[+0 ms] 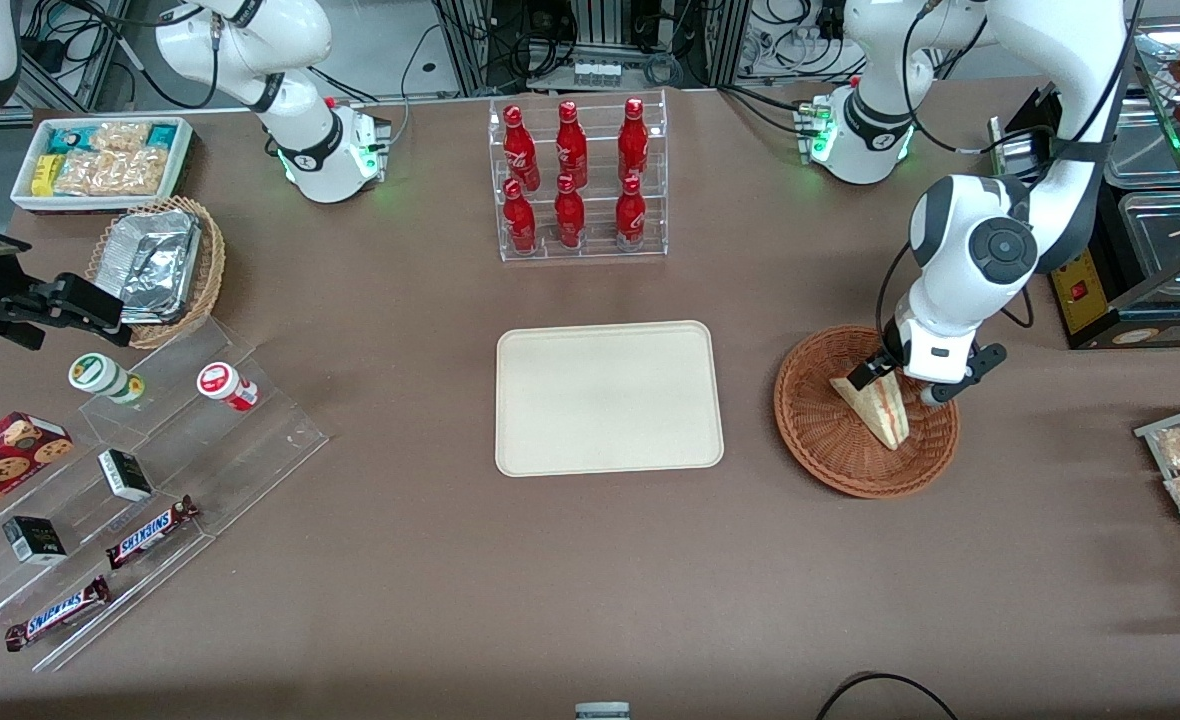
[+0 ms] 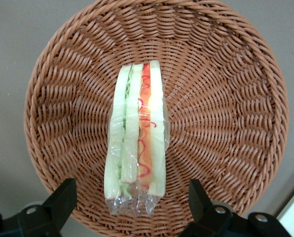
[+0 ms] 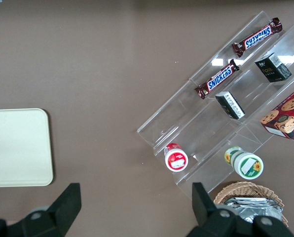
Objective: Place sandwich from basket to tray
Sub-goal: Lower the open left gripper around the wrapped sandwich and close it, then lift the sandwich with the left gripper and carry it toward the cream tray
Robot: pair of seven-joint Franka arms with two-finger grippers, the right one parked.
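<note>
Left wrist view shows my tool point(image 2: 129, 205) spread wide, straddling the sandwich point(image 2: 136, 143), whose long axis runs between the fingers point(image 2: 60, 197).

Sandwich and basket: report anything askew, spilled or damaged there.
Nothing stands out. The sandwich stands on edge in the basket, wrapped in clear film, its layers intact and nothing spilled. The pincer hovers open above it, fingers on either side without touching. The tray lies flat beside the basket.
</note>
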